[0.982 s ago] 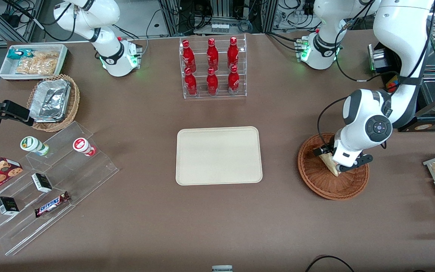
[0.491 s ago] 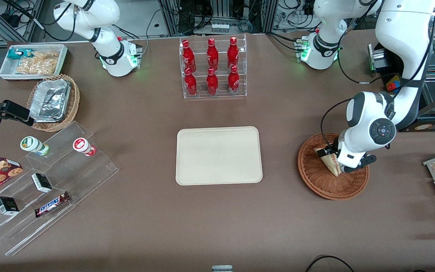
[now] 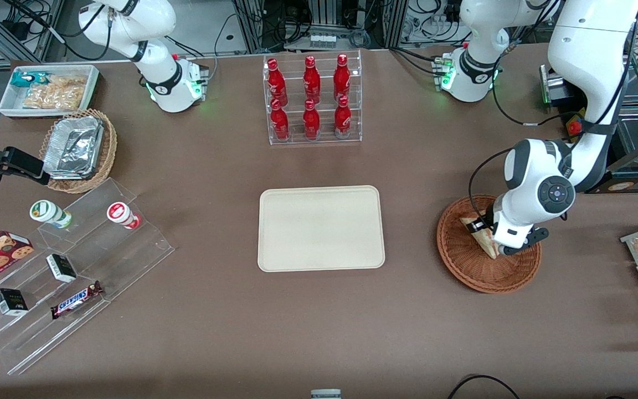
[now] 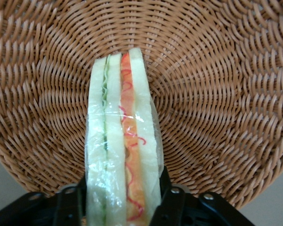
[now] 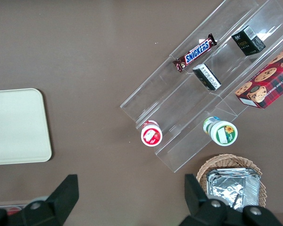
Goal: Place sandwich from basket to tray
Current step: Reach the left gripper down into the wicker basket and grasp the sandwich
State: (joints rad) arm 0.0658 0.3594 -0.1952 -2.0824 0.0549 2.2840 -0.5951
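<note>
Arm's lowered a bit since prev; gripper (image 4: 121, 207) closing on sandwich (image 4: 123, 155) in basket (image 4: 217, 94).

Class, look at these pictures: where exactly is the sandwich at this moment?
The sandwich is in the round wicker basket toward the working arm's end of the table, between the closing fingers of the gripper, well apart from the tray.

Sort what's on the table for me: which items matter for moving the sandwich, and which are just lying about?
In play:
- sandwich, between the jaws of the closing end effector
- reddish basket under it
- cream tray, bare

Lying about:
- red bottles rack
- foil containers basket
- white snack bin
- acrylic steps with Snickers
</note>
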